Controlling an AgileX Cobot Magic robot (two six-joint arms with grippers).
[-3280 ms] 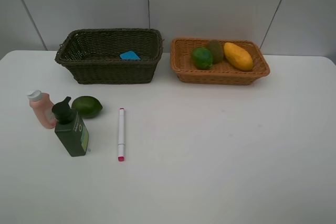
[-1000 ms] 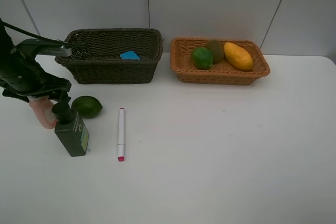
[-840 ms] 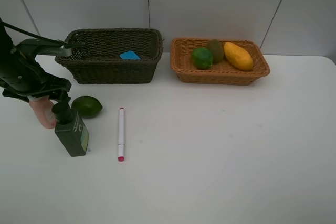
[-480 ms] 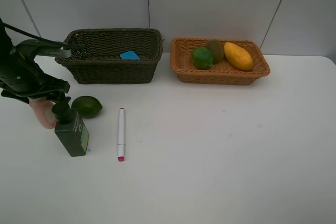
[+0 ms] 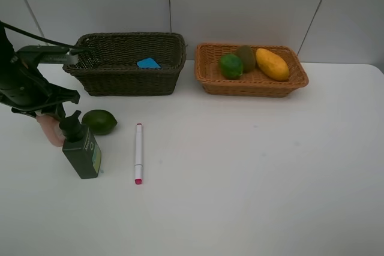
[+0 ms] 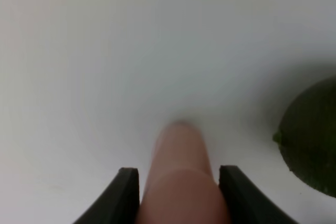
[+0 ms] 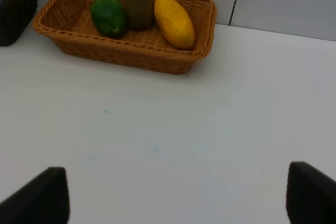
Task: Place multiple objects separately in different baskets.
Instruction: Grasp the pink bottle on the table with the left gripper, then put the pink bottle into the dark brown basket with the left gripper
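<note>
My left gripper (image 5: 45, 112) reaches down over the pink bottle (image 5: 48, 131), which stands on the table. In the left wrist view both fingers press the bottle's (image 6: 181, 171) sides, so that gripper (image 6: 178, 174) is shut on it. A dark green pump bottle (image 5: 82, 148) stands just in front, and a green round fruit (image 5: 99, 122) (image 6: 312, 142) lies beside them. The white marker (image 5: 138, 153) lies to the right. The blue eraser (image 5: 148, 63) is in the dark basket (image 5: 126, 85). The tan basket (image 5: 252, 88) (image 7: 126, 56) holds a green fruit (image 7: 108, 17), kiwi (image 7: 138, 7) and mango (image 7: 174, 20). My right gripper (image 7: 178, 198) is open over bare table.
Both baskets stand side by side at the back of the white table, against a grey panelled wall. The pump bottle and the green fruit stand very close to the pink bottle.
The left gripper's jaws have closed from wide open onto the pink bottle. The arm has moved down and across to the bottle. Nothing else moved.
</note>
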